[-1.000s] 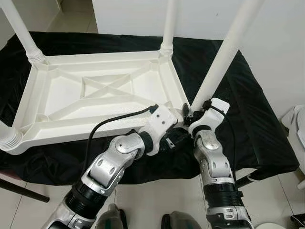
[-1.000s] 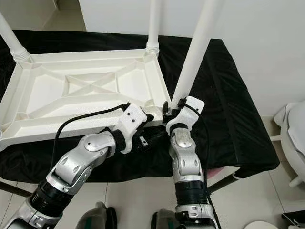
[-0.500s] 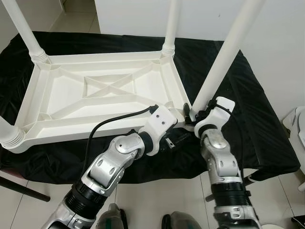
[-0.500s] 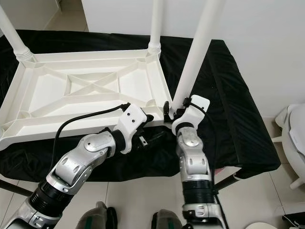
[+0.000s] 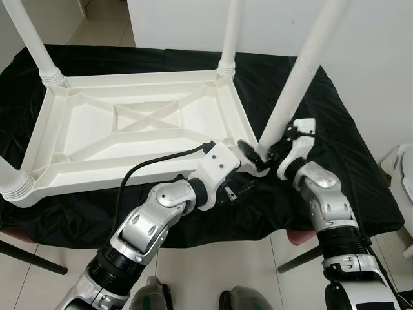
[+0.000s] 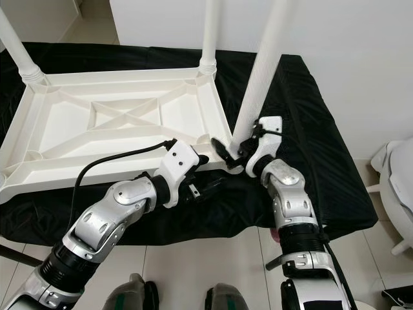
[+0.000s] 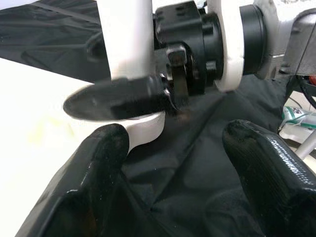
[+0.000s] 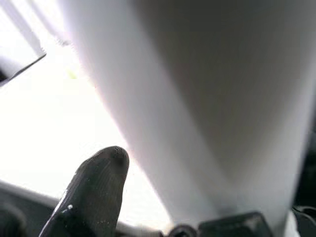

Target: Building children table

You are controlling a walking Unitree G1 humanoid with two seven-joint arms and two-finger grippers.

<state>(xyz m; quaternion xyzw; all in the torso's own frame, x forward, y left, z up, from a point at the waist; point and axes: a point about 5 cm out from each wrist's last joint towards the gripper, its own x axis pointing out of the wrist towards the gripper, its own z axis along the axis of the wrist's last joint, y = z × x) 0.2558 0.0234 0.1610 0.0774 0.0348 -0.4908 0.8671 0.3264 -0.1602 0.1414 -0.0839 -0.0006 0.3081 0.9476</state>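
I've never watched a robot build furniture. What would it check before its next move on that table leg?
1. Right gripper around the near-right leg: ok, fingers on either side of its base.
2. Leg upright in its corner socket: ok.
3. Left gripper free: ok, open beside that corner.
4. Upside-down tabletop resting on the black cloth: ok.
5. Leg fully seated: cannot tell.

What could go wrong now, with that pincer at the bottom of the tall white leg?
The right pincer sits at the base of the white plastic table leg, which stands straight; if it is not fully seated in the corner of the upturned white plastic table top, it might tip out. The open left pincer waits very close by, so the two could bump. The table top rests on loose black cloth and might slide.
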